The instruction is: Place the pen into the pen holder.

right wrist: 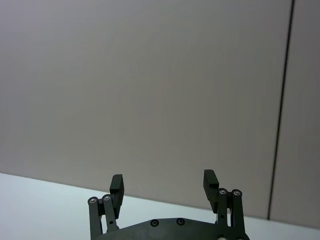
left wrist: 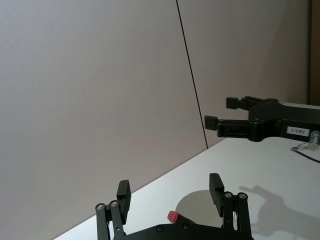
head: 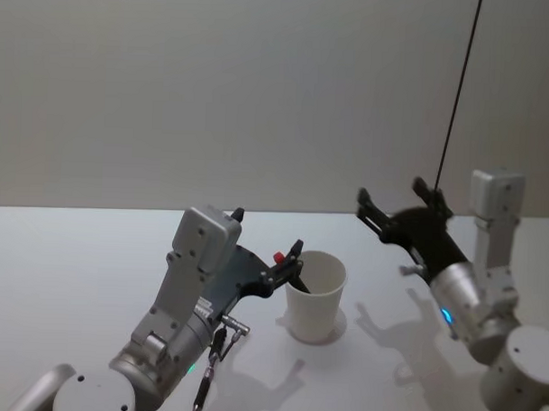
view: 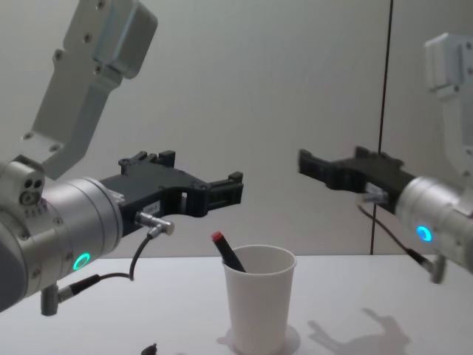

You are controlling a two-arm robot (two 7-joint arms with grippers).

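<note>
The pen holder, a plain white paper cup, stands upright on the white table; in the head view the pen holder is near the table's middle. A dark pen with a red end leans inside it, its red end above the left rim. That red end of the pen also shows close to my left palm. My left gripper hovers just above and left of the cup, open and holding nothing. My right gripper hangs open higher up to the right, well apart from the cup.
A plain grey wall with a thin dark vertical seam stands behind the table. A cable with a metal plug dangles under my left wrist. In the left wrist view the right gripper shows farther off, above the table.
</note>
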